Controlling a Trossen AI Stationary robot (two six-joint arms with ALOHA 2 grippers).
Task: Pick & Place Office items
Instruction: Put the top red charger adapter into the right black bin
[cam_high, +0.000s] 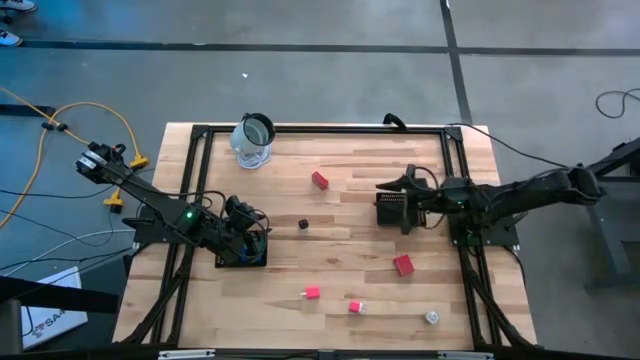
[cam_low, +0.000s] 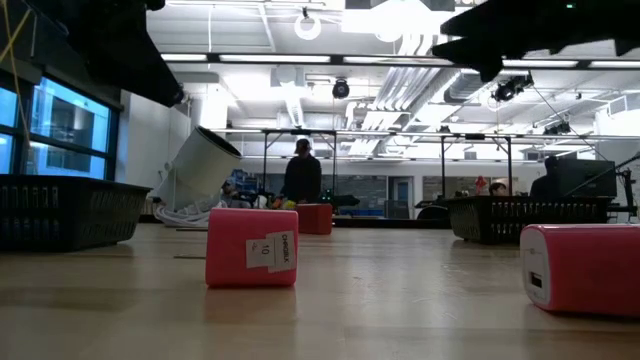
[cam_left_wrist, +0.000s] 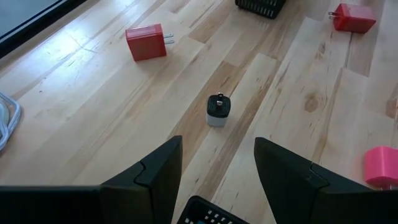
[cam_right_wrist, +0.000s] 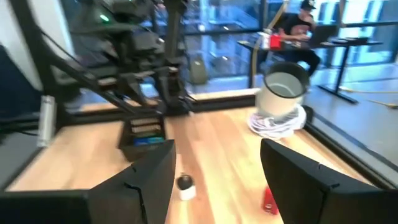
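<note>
Both sets of jaws are standing apart and gripping nothing. Over the left tray (cam_high: 241, 257), the left gripper (cam_left_wrist: 217, 163) is hovering with its fingers spread and nothing held between them. Across the table, the right gripper (cam_right_wrist: 217, 165) is hanging spread and empty over the right tray (cam_high: 392, 210). The piece to watch is the small dark cube (cam_left_wrist: 218, 109), which is sitting alone on the table (cam_high: 340, 250) near the middle, between the two arms. From the left wrist it is lying straight ahead of the jaws, almost centred in the gap and well clear of them. The right wrist is also seeing it, lower in its gap and slightly off to one side. From above, the left gripper is looking the nearer, so I am judging that arm the likelier to reach. The cube is squat with no real long axis, so jaw angle should matter little. Other items are waiting too: a red block (cam_high: 320, 180) near the far side, another red block (cam_high: 403, 264) toward the right, two pink blocks (cam_high: 312, 293) near the front edge, and a whitish round piece (cam_high: 432, 317) at the front right.
</note>
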